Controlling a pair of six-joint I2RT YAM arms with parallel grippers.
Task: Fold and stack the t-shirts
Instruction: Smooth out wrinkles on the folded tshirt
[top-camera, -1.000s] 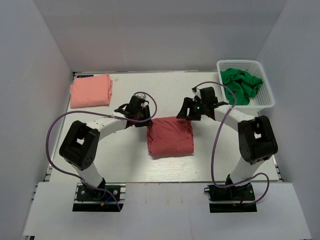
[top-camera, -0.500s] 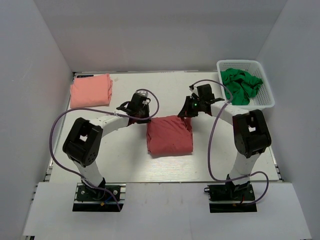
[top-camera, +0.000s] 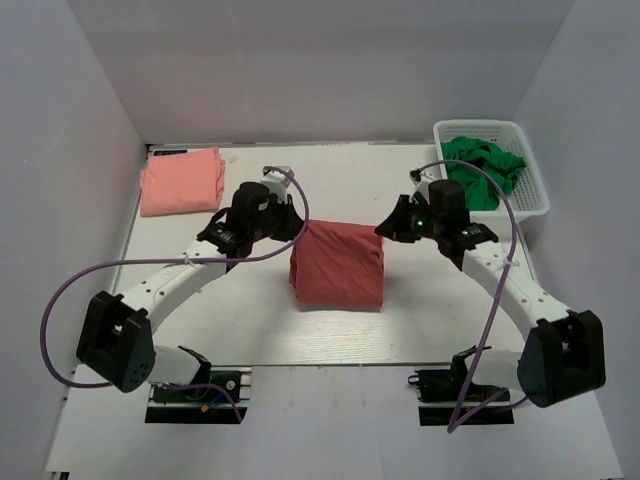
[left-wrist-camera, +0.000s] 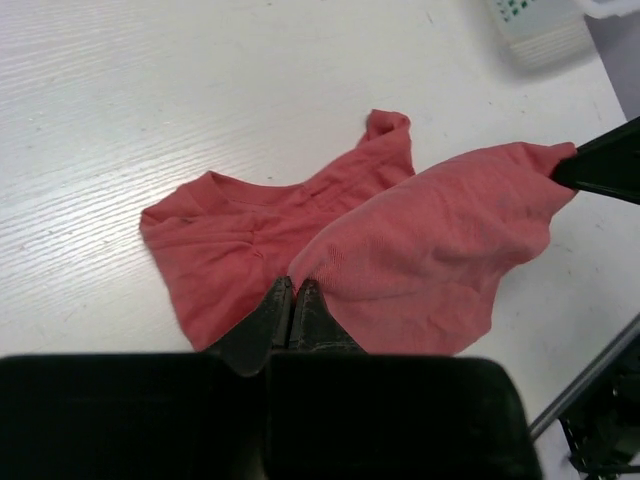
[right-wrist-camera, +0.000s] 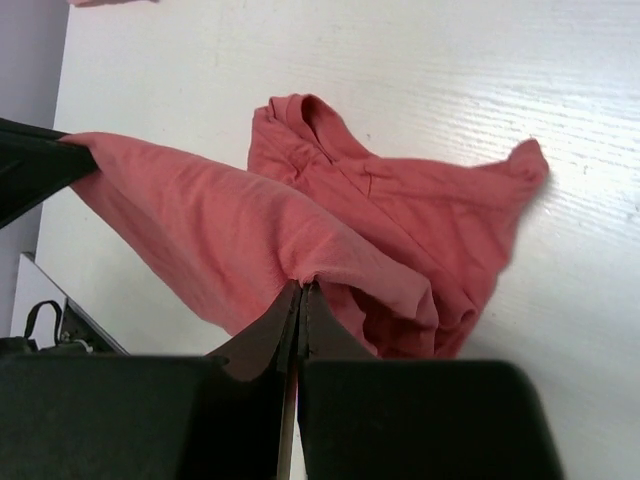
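The brick-red t-shirt (top-camera: 338, 265) hangs mid-table, its far edge lifted and stretched between both grippers while its lower part rests on the table. My left gripper (top-camera: 297, 228) is shut on the shirt's left top corner; the left wrist view shows the cloth (left-wrist-camera: 430, 250) pinched at the closed tips (left-wrist-camera: 293, 287). My right gripper (top-camera: 383, 230) is shut on the right top corner, the fabric (right-wrist-camera: 300, 230) bunching at its closed tips (right-wrist-camera: 300, 288). The salmon-pink t-shirt (top-camera: 181, 181) lies folded at the far left.
A white basket (top-camera: 530, 205) holding green cloth (top-camera: 483, 172) stands at the far right corner. White walls close in the table on three sides. The left arm's purple cable (top-camera: 100, 275) loops over the near-left table.
Both grippers shut on the far corners of the brick-red shirt and rose, lifting that edge up. The arms have stretched out; the shirt now hangs between them.
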